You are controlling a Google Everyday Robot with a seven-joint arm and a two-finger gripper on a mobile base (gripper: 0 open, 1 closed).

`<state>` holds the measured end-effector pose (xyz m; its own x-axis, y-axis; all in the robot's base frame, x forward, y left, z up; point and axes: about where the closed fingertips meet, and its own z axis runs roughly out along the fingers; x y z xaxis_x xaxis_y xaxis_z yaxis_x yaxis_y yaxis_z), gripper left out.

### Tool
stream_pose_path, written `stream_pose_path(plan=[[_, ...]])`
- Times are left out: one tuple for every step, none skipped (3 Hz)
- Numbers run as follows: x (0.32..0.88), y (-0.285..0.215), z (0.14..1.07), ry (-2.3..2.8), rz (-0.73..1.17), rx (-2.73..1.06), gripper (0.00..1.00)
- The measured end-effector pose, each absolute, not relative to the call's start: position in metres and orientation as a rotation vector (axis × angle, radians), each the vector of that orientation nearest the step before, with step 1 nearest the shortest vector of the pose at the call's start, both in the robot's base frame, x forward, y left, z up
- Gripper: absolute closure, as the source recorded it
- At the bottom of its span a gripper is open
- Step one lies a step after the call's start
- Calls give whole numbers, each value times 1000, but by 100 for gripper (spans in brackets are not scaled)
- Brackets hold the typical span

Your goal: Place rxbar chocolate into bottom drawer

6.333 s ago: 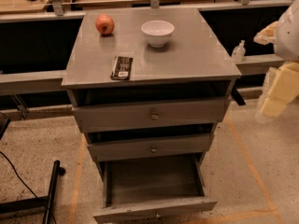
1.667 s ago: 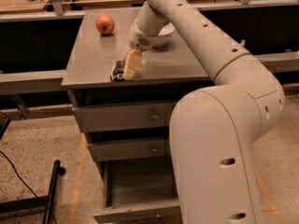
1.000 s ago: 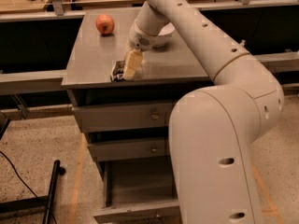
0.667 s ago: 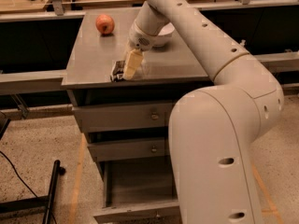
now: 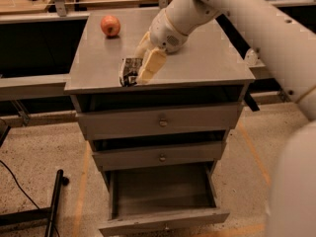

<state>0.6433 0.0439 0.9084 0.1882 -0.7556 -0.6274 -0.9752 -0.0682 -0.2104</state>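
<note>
The rxbar chocolate, a black wrapper with a white patch, is held in my gripper just above the front edge of the grey cabinet top, left of centre. My gripper reaches down from the upper right and sits right on the bar's right side, covering part of it. The bottom drawer is pulled open below the two closed upper drawers, and its inside shows nothing in it.
A red apple sits at the back left of the cabinet top. My white arm crosses the upper right and fills the right edge. A black stand lies on the floor at the left. Benches run behind the cabinet.
The bulk of my arm has swung to the right, uncovering the drawers' right side. The gripper stays at the bar. The white bowl is now hidden behind my wrist.
</note>
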Motion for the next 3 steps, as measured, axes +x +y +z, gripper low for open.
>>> stream_pose_path(plan=[[616,19,892,1663,513,-1871,100],[618,18,889,1668,512,-1872,100],[613,10,869,1688,514,-1855,100]])
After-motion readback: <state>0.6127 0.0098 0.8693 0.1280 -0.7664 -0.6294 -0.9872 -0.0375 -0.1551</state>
